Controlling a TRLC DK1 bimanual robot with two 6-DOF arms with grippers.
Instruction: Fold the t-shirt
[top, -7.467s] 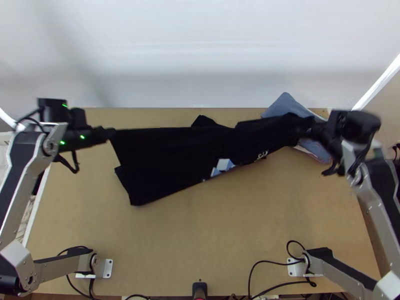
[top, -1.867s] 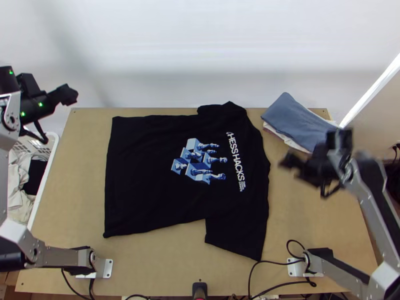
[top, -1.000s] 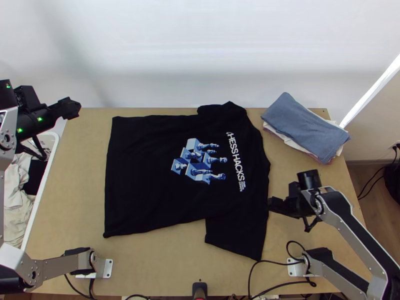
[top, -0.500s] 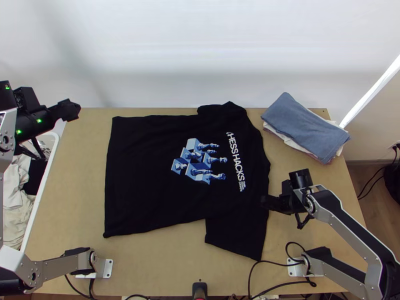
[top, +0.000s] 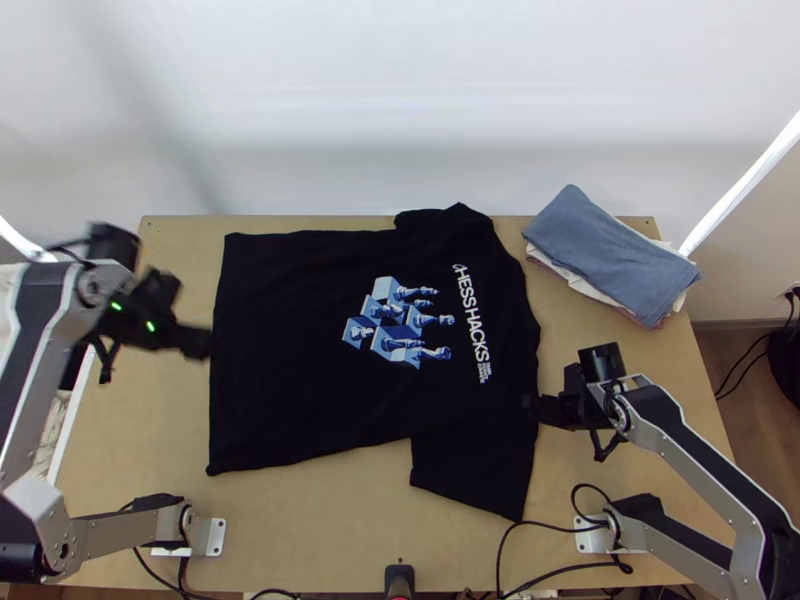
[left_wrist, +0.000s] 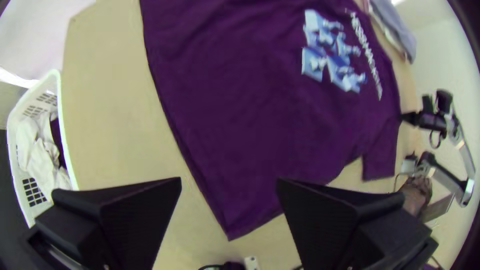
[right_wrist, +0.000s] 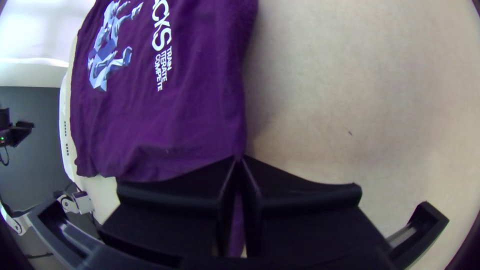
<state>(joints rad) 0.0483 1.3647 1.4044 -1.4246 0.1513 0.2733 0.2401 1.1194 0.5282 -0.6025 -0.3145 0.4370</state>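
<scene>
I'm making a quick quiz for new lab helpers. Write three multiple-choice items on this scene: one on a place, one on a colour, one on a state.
1. Where in the top view is the stack of folded cloths?
A) Lower left
B) Centre
C) Upper right

2. What colour is the basket?
A) White
B) Red
C) Green

3. How does the t-shirt lie?
A) Rolled up
B) Spread out
C) Folded in half

Answers:
1: C, the stack lies near the table's far right corner.
2: A, its rim and walls look white in the left wrist view.
3: B, the body lies flat with the sleeves out.
</scene>
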